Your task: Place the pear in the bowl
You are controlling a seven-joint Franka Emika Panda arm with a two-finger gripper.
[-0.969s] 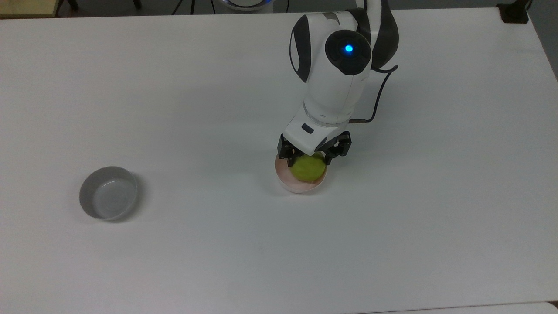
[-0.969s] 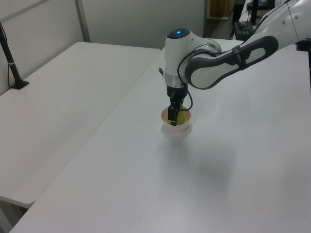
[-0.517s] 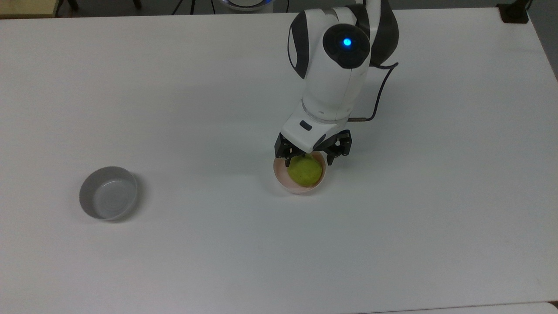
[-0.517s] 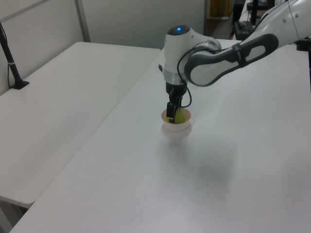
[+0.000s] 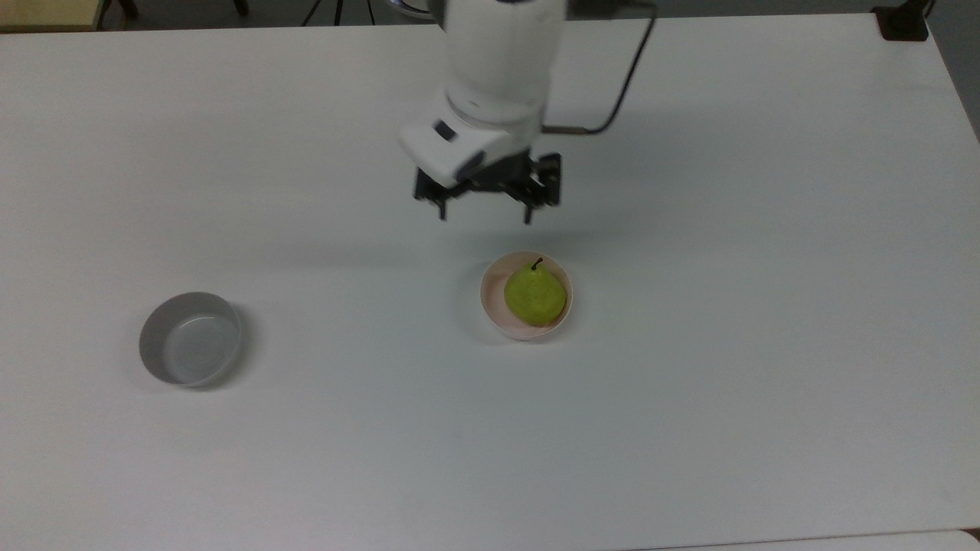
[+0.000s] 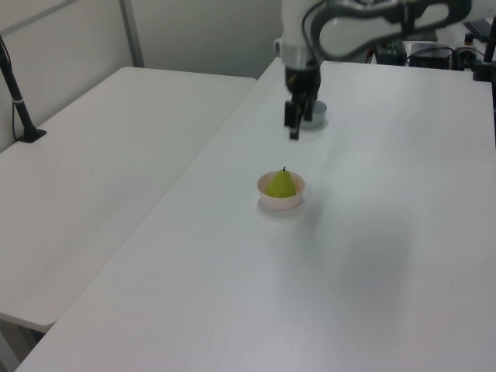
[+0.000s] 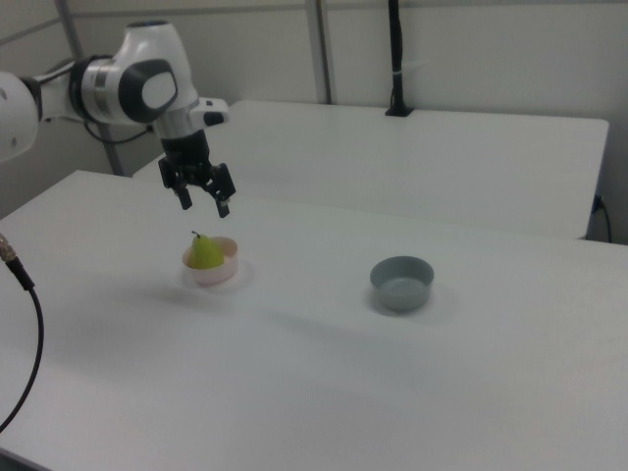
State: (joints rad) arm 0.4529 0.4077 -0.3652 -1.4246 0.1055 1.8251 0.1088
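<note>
Top view, scanning from its left. Grey bowl (image 5: 191,338) sits alone on the white table (image 5: 766,306), well apart from everything else, nothing inside it. Moving toward the centre: the gripper (image 5: 485,200) hangs in the air above the table, fingers spread wide with nothing between them. It is clear of the pink bowl (image 5: 493,306), nearer the top view's upper edge and a little to the top view's left of it. The white wrist housing rises out of the upper edge; a dark cable (image 5: 620,84) loops off to the top view's right of the arm. The pear (image 5: 535,295) rests inside the pink bowl, stem pointing toward the top view's upper edge, the fruit toward the right side of the bowl as the top view shows it.

Left view: pear (image 6: 282,184) upright in the pink bowl (image 6: 280,201), stem up. Gripper (image 6: 294,124) raised beyond it, no contact; the grey bowl (image 6: 315,115) is partly hidden behind the fingers.

Right view, from its left: gripper (image 7: 202,199) parted and empty, above the pink bowl (image 7: 218,271); pear (image 7: 204,253) seated in it; grey bowl (image 7: 401,282) well apart toward the right view's right. A second white table (image 7: 442,147) stands behind.
</note>
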